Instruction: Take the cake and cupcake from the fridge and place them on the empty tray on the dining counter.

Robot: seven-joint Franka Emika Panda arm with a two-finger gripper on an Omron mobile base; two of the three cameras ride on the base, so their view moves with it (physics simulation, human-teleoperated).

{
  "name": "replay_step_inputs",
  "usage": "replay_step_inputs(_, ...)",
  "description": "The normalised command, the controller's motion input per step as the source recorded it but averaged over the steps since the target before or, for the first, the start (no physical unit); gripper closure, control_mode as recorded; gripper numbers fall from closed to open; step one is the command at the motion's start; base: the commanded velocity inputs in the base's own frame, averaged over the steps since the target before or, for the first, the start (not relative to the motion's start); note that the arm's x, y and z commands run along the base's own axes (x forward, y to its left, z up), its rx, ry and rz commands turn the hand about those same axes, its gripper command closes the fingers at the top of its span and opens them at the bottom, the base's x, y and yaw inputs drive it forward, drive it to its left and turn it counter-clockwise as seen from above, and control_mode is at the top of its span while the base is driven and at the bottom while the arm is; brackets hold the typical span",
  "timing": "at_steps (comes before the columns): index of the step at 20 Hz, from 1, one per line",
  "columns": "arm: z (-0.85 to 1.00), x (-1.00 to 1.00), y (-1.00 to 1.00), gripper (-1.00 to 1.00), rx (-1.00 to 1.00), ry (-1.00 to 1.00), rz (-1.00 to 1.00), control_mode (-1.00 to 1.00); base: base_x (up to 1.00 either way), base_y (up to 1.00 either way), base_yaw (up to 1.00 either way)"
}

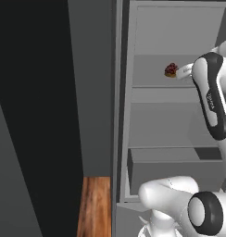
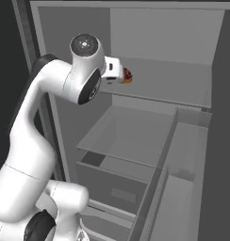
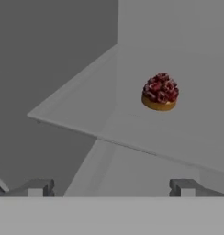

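Gripper (image 3: 111, 187) released, jaws spread wide, nothing held. Cake (image 3: 160, 92) on upper fridge shelf (image 3: 132, 124), ahead of claw and off toward its right finger, apart from both tips. Round, so no long axis. Gap to cake hard to judge, probably short reach.

A rendered home kitchen: a tall grey fridge (image 1: 175, 32) stood open, showing grey shelves (image 2: 131, 134) and a drawer (image 1: 175, 173). A small red-topped cake (image 3: 160, 92) sat on one shelf. Wood flooring (image 1: 96, 206) lay beside it.
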Motion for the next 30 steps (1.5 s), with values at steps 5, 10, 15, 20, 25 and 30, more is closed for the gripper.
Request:
replay_step_inputs(5,-0.04,0.38,-0.21,-1.0,0.0,0.0,-0.05,-1.0,0.0,0.0,0.0)
replay_step_inputs(10,0.0,0.39,-0.28,-1.0,0.0,0.0,-0.09,-1.0,0.0,0.0,0.0)
replay_step_inputs(15,0.0,0.44,-0.03,-1.0,0.0,0.0,-0.03,-1.0,0.0,0.0,0.0)
replay_step_inputs(20,-0.01,0.28,0.0,-1.0,0.0,0.0,0.0,-1.0,0.0,0.0,0.0)
replay_step_inputs(25,-0.11,0.25,0.0,-1.0,0.0,0.04,0.0,-1.0,0.0,0.0,0.0)
replay_step_inputs(30,-0.15,0.47,0.0,-1.0,0.0,0.06,0.0,-1.0,0.0,0.0,0.0)
